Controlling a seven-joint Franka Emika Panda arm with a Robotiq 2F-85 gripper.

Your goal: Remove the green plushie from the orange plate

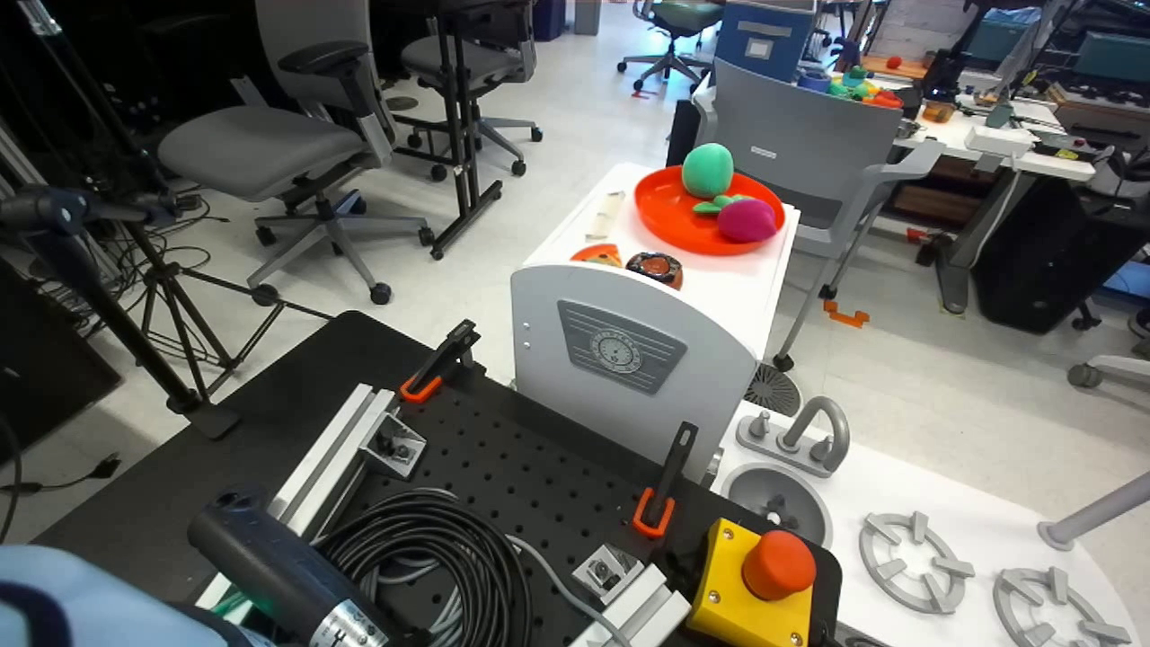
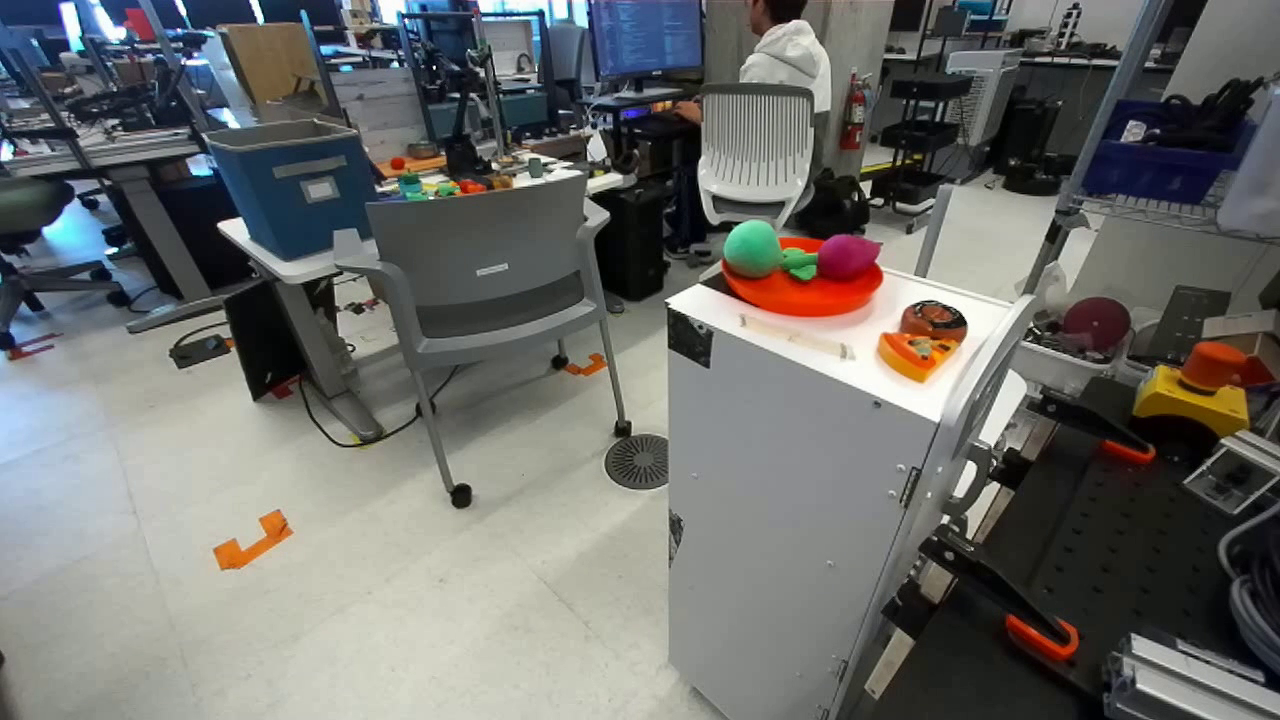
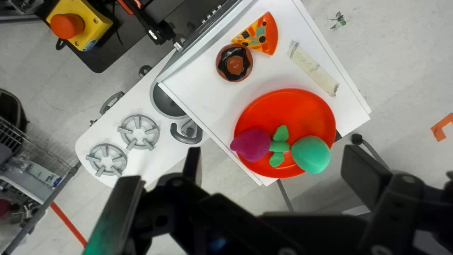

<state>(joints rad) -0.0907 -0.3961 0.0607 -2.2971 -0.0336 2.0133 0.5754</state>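
Note:
The round green plushie (image 3: 311,154) rests on the orange plate (image 3: 283,106), close to its rim. In the wrist view it overlaps the rim on the lower right. Both exterior views show the same green plushie (image 1: 707,171) (image 2: 752,248) on the plate (image 1: 665,205) (image 2: 800,300). A magenta toy with green leaves (image 3: 252,144) shares the plate, its leaves pointing at the plushie. My gripper (image 3: 272,157) is wide open, nothing held. Its fingers (image 3: 364,173) appear on either side of the plate's near part, apart from both toys. Neither exterior view shows the gripper.
On the white cabinet top (image 3: 205,95) lie a toy donut (image 3: 234,63), a pizza slice (image 3: 260,34) and a tape strip (image 3: 313,69). A curved grey panel (image 1: 620,350) rises along one edge. A grey chair (image 1: 773,135) stands beside the cabinet. A toy sink (image 1: 777,503) adjoins it.

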